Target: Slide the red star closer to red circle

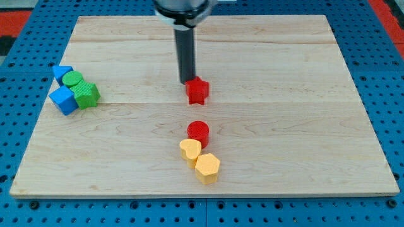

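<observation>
We judged the red star [197, 91], mid-board above the red circle [198, 132], light, rigid and apt to spin, so my tip [188, 82], bare and holding nothing, touched its top-left edge.

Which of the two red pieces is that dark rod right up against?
The red star: my tip sits at its upper-left edge. The red circle lies apart, toward the view's bottom, beside two yellow blocks.
</observation>
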`<action>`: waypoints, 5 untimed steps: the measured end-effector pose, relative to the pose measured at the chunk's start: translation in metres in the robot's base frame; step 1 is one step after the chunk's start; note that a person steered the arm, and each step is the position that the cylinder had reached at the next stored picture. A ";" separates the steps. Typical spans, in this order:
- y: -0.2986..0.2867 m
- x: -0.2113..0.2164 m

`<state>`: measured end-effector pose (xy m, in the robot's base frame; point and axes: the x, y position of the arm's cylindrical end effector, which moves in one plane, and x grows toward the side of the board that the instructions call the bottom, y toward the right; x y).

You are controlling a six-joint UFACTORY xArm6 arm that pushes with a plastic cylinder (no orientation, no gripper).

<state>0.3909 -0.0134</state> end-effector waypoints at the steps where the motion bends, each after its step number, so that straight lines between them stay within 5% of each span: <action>1: 0.043 0.000; 3: 0.061 0.031; 5: 0.032 0.003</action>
<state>0.3939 0.0186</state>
